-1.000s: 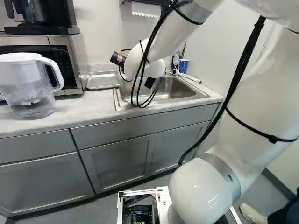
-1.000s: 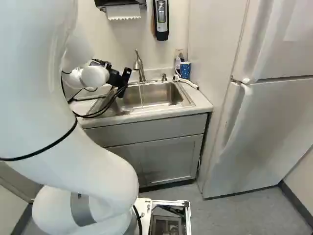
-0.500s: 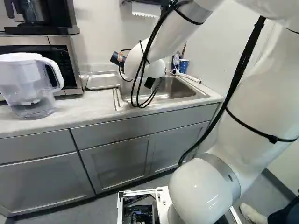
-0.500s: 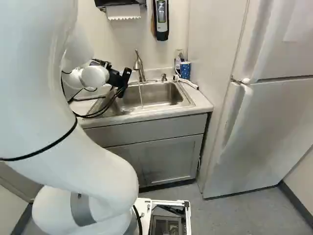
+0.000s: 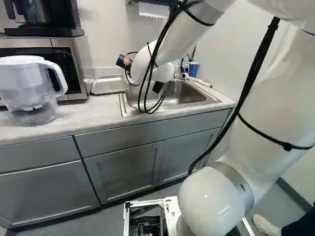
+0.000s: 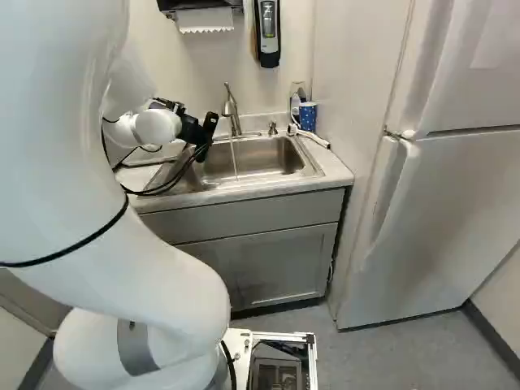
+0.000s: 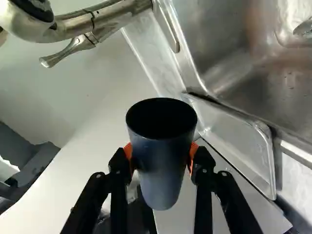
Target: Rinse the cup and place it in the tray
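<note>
At the left end of the sink in the left base view, my gripper [image 5: 127, 61] holds the dark blue cup [image 5: 120, 61] on its side. In the wrist view both orange pads of the gripper [image 7: 161, 157] press the cup [image 7: 161, 170] from opposite sides, its dark mouth uncovered. The metal tray [image 5: 108, 85] lies on the counter left of the basin; the wrist view shows the tray [image 7: 240, 146] beyond the cup, beside the sink [image 7: 243, 53]. From the faucet [image 6: 231, 110] a thin stream of water [image 6: 235, 156] falls into the basin.
A water pitcher [image 5: 34, 93] stands on the counter before the microwave [image 5: 71, 66]. Behind the sink's right corner is a blue patterned cup [image 6: 308, 116], near a white hose [image 6: 310, 136]. The refrigerator [image 6: 447, 187] rises at the right; a soap dispenser [image 6: 267, 32] hangs above.
</note>
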### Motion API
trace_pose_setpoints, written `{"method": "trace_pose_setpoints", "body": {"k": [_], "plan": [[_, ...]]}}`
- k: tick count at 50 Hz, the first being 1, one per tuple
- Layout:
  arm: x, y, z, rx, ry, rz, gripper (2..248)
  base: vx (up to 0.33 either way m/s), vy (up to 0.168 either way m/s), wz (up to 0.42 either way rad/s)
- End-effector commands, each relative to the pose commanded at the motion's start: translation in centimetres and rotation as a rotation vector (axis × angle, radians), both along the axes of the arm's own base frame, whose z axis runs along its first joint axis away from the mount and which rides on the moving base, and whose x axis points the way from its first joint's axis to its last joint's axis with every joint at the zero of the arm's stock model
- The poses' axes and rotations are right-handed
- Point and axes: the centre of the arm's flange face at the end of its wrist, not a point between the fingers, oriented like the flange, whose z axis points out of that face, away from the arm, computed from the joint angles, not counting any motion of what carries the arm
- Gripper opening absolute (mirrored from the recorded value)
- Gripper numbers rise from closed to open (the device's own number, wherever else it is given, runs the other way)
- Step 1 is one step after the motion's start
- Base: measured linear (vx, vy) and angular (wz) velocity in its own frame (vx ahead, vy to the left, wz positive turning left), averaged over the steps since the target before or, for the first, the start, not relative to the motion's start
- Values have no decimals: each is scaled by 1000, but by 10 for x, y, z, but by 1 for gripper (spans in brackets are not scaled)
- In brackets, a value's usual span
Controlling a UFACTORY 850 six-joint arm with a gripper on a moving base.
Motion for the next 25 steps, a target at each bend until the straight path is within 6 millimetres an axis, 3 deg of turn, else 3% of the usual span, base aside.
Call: {"method": "trace_pose_setpoints", "body": {"k": [25], "plan": [[0, 0, 0, -231, -95, 46, 124, 0, 0, 0]]}}
